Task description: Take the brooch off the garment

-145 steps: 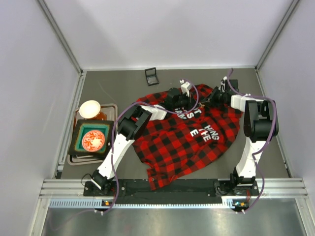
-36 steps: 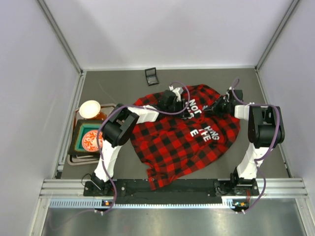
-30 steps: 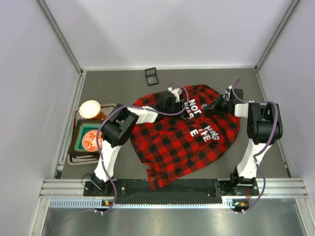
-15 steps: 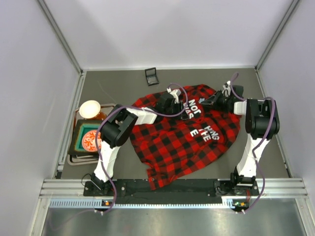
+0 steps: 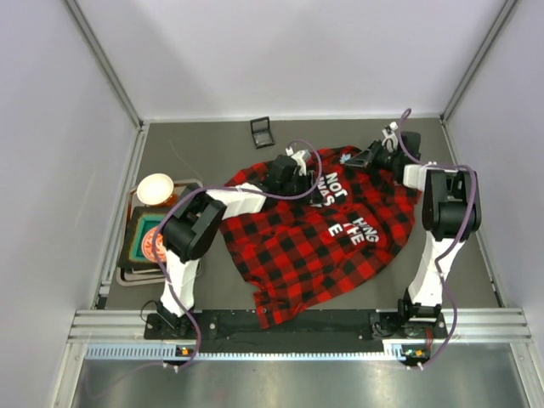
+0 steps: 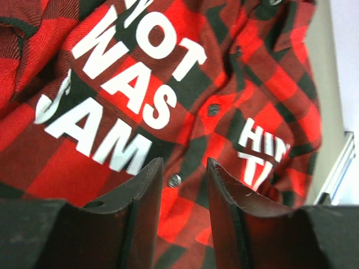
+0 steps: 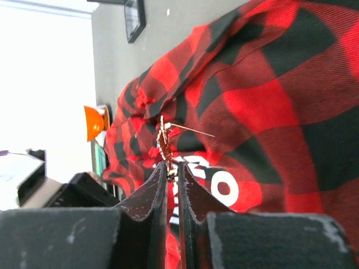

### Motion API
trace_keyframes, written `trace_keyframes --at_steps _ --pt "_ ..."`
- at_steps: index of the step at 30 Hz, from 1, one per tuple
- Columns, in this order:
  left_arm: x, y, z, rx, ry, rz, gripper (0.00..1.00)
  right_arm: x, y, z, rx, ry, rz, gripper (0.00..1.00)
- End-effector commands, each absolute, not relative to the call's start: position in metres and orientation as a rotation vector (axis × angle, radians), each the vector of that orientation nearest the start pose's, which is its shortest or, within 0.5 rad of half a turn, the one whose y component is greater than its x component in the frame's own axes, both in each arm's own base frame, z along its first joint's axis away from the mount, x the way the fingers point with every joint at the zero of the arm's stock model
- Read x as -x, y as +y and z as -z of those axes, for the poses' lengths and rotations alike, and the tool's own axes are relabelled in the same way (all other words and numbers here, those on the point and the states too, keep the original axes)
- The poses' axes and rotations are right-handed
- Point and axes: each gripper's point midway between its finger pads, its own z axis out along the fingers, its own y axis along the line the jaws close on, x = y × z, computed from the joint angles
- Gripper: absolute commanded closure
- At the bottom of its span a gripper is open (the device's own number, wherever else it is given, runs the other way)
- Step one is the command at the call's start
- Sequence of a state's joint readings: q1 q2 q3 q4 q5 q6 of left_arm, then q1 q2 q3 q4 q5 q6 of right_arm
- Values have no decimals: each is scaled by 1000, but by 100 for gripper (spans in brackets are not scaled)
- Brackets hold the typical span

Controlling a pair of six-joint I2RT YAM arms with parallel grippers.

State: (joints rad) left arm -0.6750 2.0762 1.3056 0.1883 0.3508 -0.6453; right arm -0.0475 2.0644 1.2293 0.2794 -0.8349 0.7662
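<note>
Your right end effector (image 7: 173,168) is clenched on the tiny sparkly snowflake brooch (image 7: 164,140), which stands straight out beyond its tips. The bare pin (image 7: 193,130) angles sideways above the red-and-black plaid shirt (image 7: 269,101) (seemingly free of the cloth). Your left end effector (image 6: 180,171) hangs parted over the white lettering (image 6: 129,95), farther off.

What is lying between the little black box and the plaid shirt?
Nothing. The top view shows only bare gray table between the box and the shirt.

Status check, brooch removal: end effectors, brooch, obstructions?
Right end effector shut on brooch, pin sticking out. Left end effector open over garment. No obstruction seen.
</note>
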Motion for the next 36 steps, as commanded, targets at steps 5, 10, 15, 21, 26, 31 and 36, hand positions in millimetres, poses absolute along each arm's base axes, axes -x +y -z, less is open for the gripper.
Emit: trace_keyframes --at_steps 5,10,15,21,26,31,36 --pt "-329 -379 -177 -266 2155 1210 55 -416 200 -161 98 2112 -1296 100" --pt "-284 -349 -223 -342 2043 1267 36 -339 255 -169 461 2084 -1346 100" --pt "-249 -300 -251 -306 1985 1199 34 -267 288 -170 731 2051 -1449 100" --pt "-235 -243 -276 -198 1944 1113 25 -203 319 -178 952 1982 -1578 100" --pt "-211 -244 -258 -297 2007 1271 42 -189 322 -197 967 1908 -1630 100" --pt "-194 -249 -258 -366 1969 1375 38 -185 320 -199 958 1923 -1638 100" --pt "-189 -259 -243 -433 2047 1454 39 -185 320 -201 945 1928 -1641 100"
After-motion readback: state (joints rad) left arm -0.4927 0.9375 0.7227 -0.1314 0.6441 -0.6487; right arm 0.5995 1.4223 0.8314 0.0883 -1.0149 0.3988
